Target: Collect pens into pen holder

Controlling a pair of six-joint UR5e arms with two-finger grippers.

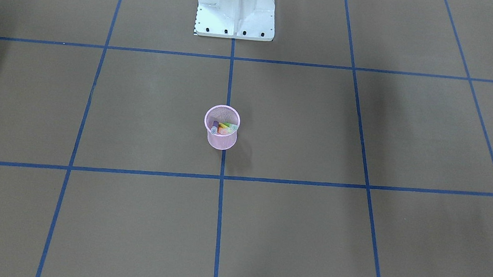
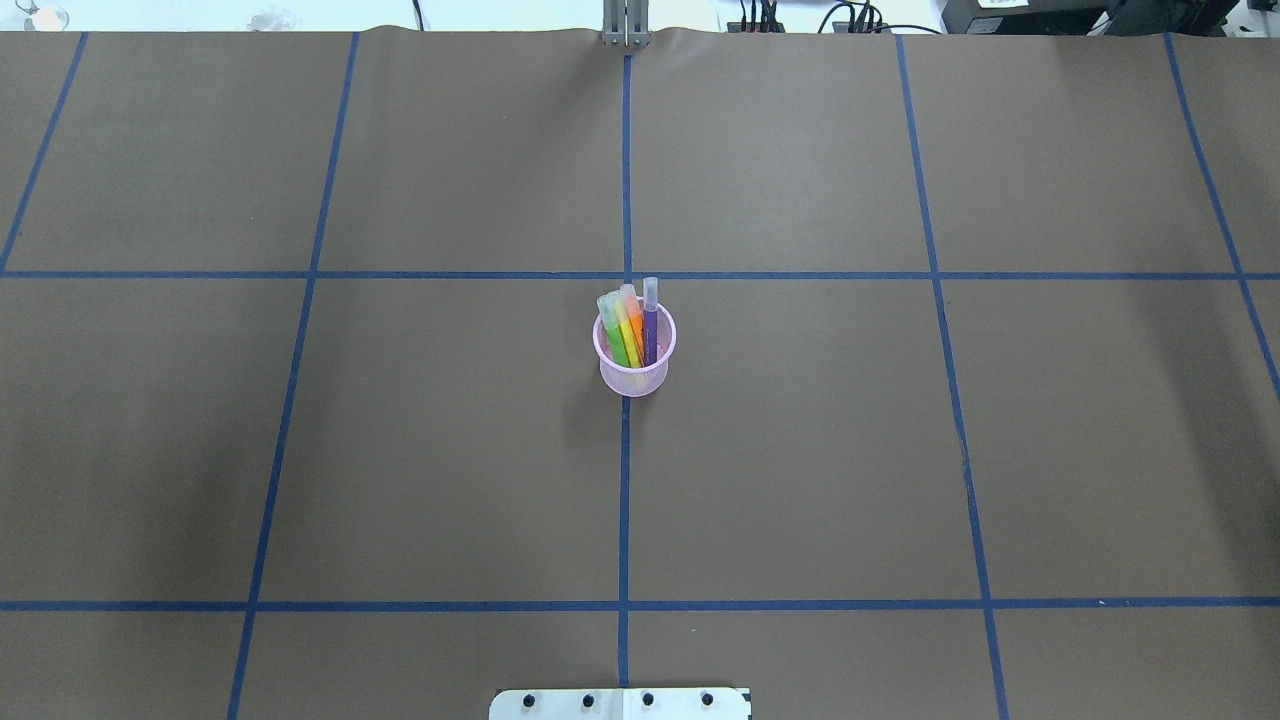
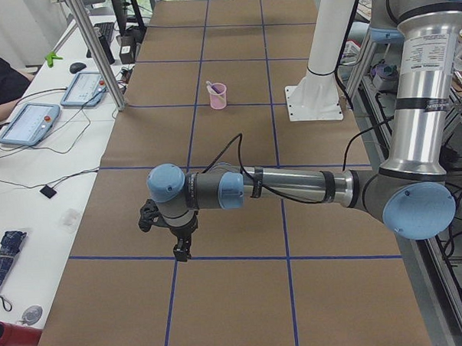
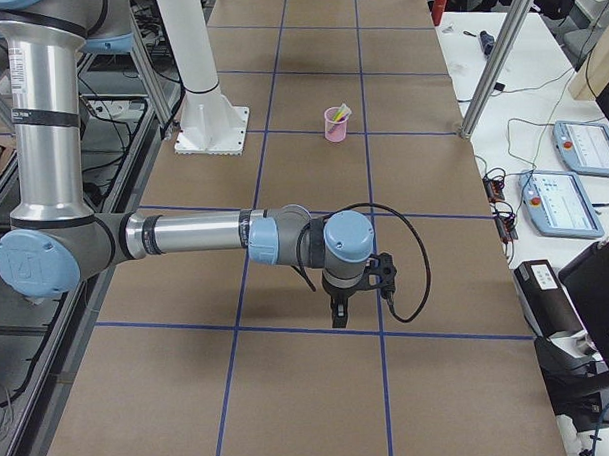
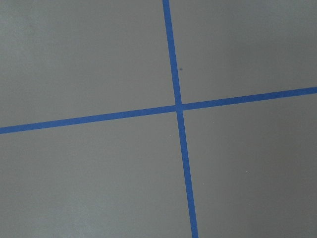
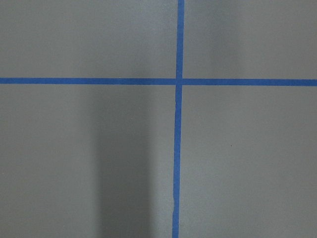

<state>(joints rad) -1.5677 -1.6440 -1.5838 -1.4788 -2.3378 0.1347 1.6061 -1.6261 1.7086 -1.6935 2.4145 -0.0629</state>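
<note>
Overhead exterior: pens [image 2: 634,318] half hidden inside pink pen holder [image 2: 634,383].

You see a pink wire-mesh pen holder [image 2: 634,382] holding smooth plastic pens [image 2: 635,325] with translucent caps, on matt brown paper [image 2: 800,450] gridded with blue tape [image 2: 624,500]; the robot base [image 1: 235,20] looks white-painted metal.

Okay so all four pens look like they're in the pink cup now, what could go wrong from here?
1. The pens all lean to one side of the pen holder, away from the robot's base, and stick out above its rim; that off-centre load might tip it if nudged.
2. The left tool and right tool hang high over the table at either end; a low sweep across the centre could hit it.
</note>
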